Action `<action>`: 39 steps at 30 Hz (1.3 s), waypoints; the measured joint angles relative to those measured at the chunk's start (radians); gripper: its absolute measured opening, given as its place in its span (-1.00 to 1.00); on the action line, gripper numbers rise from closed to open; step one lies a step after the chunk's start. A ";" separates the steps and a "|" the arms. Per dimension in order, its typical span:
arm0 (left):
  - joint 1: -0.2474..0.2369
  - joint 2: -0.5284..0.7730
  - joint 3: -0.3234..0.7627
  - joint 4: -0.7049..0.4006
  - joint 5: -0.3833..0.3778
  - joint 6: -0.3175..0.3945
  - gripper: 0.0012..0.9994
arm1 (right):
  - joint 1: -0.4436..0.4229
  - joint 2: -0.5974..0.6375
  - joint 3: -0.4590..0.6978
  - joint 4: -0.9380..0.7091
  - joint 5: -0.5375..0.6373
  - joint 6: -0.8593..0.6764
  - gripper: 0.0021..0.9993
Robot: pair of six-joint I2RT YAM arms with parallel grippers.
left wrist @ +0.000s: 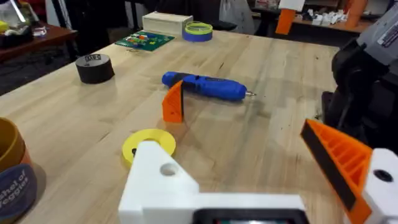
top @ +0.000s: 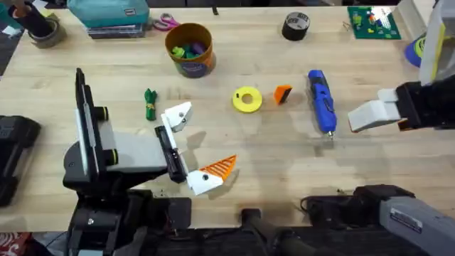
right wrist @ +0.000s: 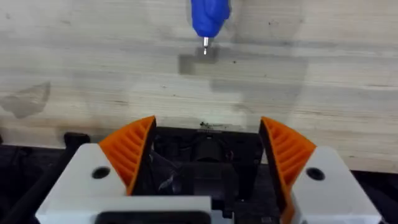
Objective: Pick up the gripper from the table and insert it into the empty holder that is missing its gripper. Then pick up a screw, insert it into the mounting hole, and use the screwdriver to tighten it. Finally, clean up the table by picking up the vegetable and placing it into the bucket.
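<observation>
Left gripper: we saw jaws apart, bare holder unfilled.
Right gripper: apart, near the screwdriver.
Gripper: loose, mid-table.
Vegetable: left, outside the far bucket.
Progress: we judged nothing done.

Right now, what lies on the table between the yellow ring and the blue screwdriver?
The loose orange gripper lies between the yellow ring and the screwdriver, as the overhead view shows.

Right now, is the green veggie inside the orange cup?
No, the vegetable lies on the table, beside the bucket.
</observation>
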 joint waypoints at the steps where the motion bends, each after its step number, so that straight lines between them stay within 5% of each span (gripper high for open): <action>1: 0.000 0.000 0.000 0.000 0.000 0.000 0.97 | 0.000 0.000 0.000 0.000 0.000 0.000 0.99; 25: 0.000 0.000 0.000 0.000 0.000 0.000 0.97 | 0.000 0.000 0.000 0.084 -0.113 0.027 0.99; 32: 0.000 0.000 0.000 0.000 0.000 0.000 0.97 | 0.029 0.142 0.023 0.133 -0.123 0.063 0.99; 39: 0.000 0.000 0.000 0.000 0.000 0.000 0.97 | 0.139 0.295 0.167 0.136 -0.077 0.072 0.99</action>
